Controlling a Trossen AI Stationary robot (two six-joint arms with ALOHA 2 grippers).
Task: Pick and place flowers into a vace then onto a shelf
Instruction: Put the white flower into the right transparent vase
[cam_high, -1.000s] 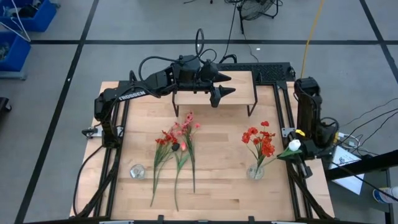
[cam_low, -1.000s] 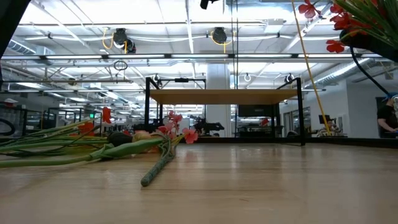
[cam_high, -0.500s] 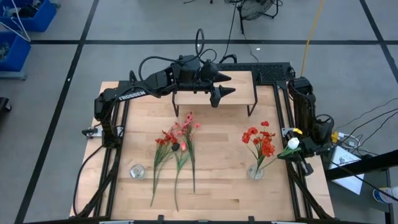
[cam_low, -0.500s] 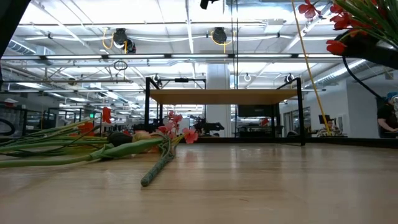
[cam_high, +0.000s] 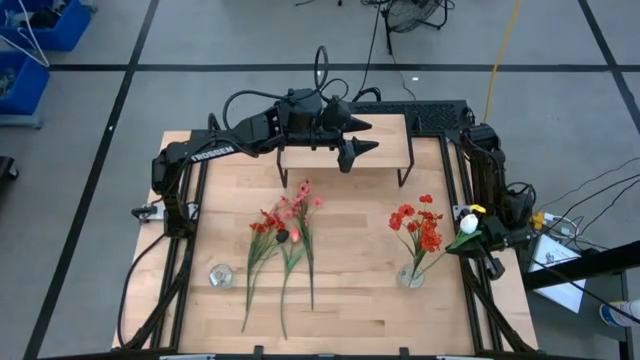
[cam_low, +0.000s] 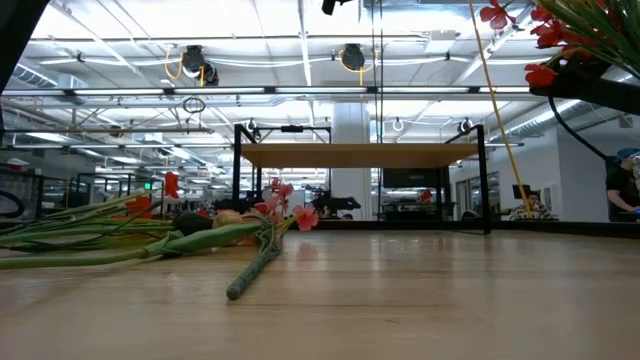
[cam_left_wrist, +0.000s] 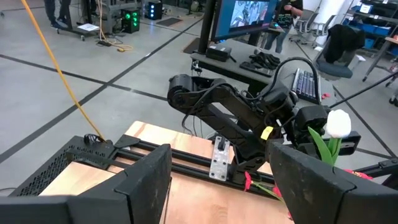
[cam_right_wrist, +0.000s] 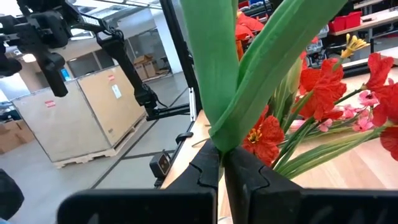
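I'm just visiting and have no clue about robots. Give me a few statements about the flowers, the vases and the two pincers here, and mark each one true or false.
1. The right pincer is shut on a white-budded stem. True.
2. The left pincer holds a flower. False: it hangs open and empty over the shelf.
3. Both vases hold flowers. False: the right vase holds red flowers, the left vase holds none.
4. Loose stems lie on the table between the vases. True.
5. A vase stands on the shelf. False: both stand on the table.
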